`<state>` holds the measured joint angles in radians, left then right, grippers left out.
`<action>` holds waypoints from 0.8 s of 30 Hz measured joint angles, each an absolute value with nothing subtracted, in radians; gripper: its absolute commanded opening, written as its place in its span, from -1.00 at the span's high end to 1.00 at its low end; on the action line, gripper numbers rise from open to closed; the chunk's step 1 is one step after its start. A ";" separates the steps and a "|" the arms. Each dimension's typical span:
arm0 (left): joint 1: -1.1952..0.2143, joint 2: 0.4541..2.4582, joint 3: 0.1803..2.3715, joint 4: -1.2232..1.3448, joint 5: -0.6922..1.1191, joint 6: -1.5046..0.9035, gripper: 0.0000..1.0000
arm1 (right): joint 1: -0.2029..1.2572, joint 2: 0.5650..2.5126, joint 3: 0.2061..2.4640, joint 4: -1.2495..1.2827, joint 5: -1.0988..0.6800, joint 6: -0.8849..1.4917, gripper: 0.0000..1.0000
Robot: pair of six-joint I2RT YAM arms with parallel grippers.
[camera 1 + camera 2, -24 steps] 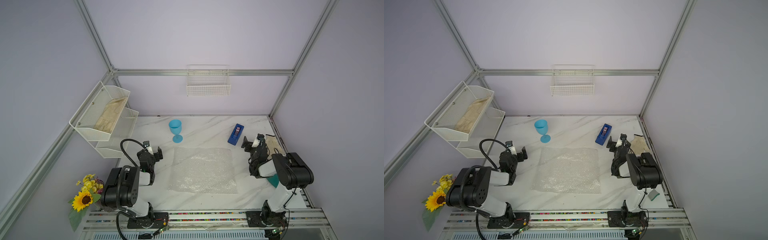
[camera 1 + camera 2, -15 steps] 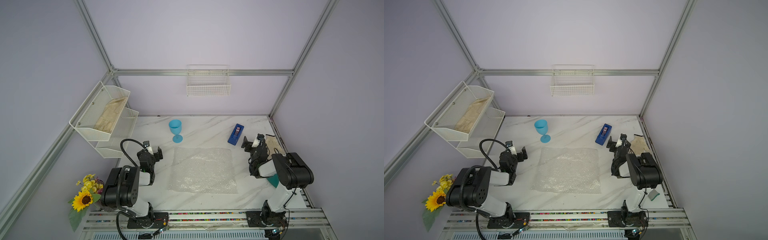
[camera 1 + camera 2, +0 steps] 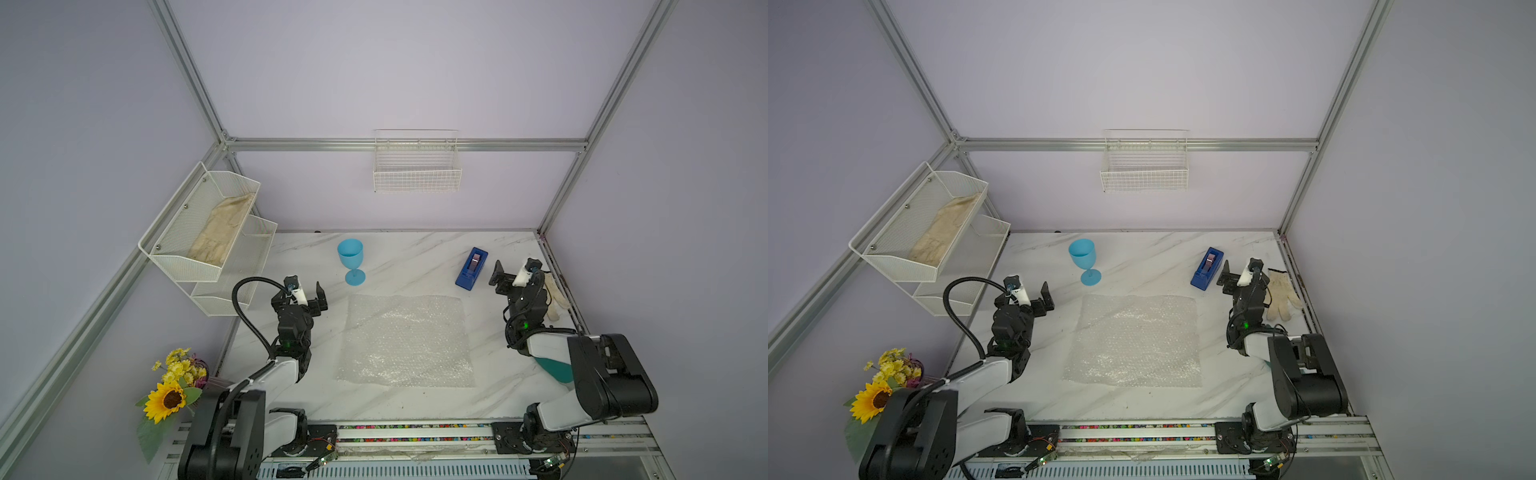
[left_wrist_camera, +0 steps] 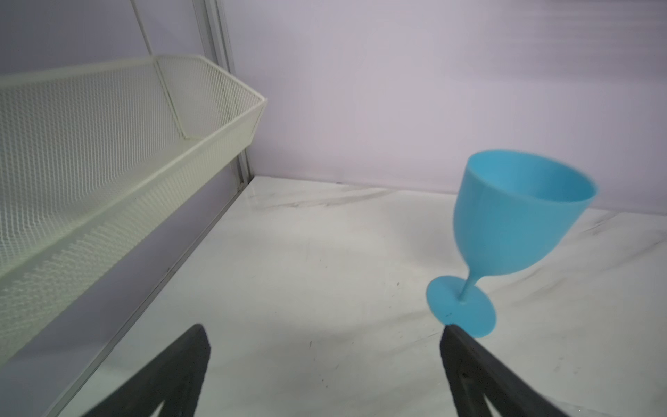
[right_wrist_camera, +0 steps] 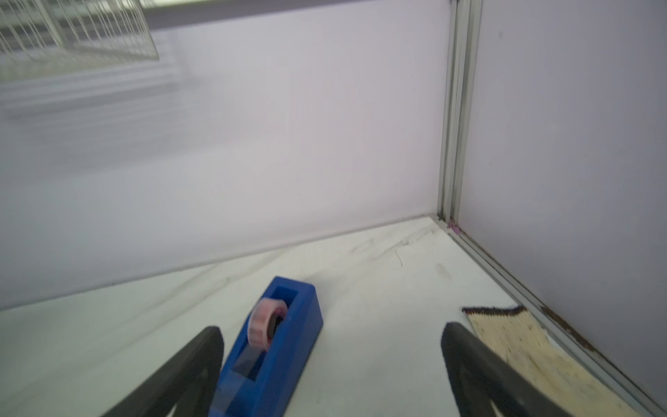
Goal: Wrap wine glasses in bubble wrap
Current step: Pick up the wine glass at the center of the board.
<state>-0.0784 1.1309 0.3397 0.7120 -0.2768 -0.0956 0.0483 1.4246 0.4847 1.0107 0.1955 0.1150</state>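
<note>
A sky-blue wine glass [image 3: 351, 259] [image 3: 1084, 259] stands upright on the marble table behind the bubble wrap [image 3: 405, 340] [image 3: 1133, 340], which lies flat mid-table. My left gripper [image 3: 305, 291] [image 3: 1030, 293] is open and empty, left of the sheet's far corner and short of the glass. In the left wrist view the glass [image 4: 512, 224] is ahead, beside one fingertip of the left gripper [image 4: 323, 328]. My right gripper [image 3: 513, 276] [image 3: 1239, 274] [image 5: 331, 326] is open and empty at the far right.
A dark blue tape dispenser [image 3: 471, 269] [image 5: 274, 343] sits just left of the right gripper, a cream glove [image 3: 1281, 297] [image 5: 523, 346] to its right by the wall. A teal object [image 3: 555, 368] lies under the right arm. A white mesh rack [image 3: 208, 232] overhangs the table's left edge.
</note>
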 measured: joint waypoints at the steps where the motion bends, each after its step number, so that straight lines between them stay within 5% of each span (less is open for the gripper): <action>1: -0.085 1.120 0.363 0.693 -0.272 -0.110 -1.00 | 0.048 1.377 0.503 0.973 0.168 0.134 -0.95; 13: -0.129 1.562 0.673 0.680 0.026 -0.093 -1.00 | 0.065 1.184 0.687 0.715 -0.364 0.374 -0.94; 24: -0.138 1.801 0.824 0.777 0.159 -0.055 -1.00 | 0.109 1.176 0.702 0.619 -0.517 0.294 -0.95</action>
